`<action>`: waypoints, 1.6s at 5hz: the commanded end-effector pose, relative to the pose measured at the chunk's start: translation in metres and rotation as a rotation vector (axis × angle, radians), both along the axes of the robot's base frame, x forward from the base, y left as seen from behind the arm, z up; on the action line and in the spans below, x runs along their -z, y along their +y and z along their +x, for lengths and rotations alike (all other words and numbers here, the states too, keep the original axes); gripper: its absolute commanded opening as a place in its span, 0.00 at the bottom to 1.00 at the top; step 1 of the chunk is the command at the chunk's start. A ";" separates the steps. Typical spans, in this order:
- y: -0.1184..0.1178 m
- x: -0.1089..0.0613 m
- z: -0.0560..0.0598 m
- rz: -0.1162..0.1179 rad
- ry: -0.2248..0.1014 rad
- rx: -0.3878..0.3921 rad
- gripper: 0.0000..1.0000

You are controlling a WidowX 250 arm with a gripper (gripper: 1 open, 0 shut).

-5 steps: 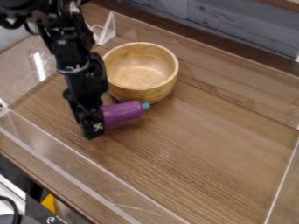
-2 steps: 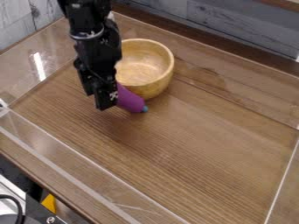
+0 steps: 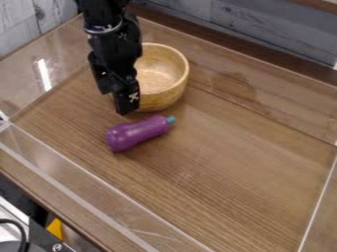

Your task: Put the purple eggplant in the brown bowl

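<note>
Eggplant (image 3: 138, 132): laid loose on the table (image 3: 237, 148), just beside the bowl (image 3: 161, 77), not inside. Gripper (image 3: 122, 100): raised above, jaws spread, nothing held. Risk: rolling is judged likely if regrasped off-centre.

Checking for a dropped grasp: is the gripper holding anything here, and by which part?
Nothing is held. The gripper hangs beside the bowl, and the eggplant lies on the table below it, apart from the fingers.

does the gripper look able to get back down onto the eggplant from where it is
Probably yes. The purple eggplant lies on its side on the bare wooden table, just below the gripper, with nothing over it. The brown bowl sits behind, apart from it.
</note>
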State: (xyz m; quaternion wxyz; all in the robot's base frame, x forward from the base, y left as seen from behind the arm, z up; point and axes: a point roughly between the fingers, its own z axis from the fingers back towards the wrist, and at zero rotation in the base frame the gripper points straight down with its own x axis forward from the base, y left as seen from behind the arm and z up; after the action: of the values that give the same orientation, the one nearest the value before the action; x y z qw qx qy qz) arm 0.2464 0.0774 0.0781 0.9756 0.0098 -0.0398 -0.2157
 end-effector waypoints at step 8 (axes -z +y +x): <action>-0.005 0.043 0.019 -0.008 -0.057 0.196 0.00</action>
State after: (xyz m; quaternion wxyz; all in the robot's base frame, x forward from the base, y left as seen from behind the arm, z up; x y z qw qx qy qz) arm 0.2581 0.0705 0.0290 0.9518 -0.0014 -0.0548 -0.3018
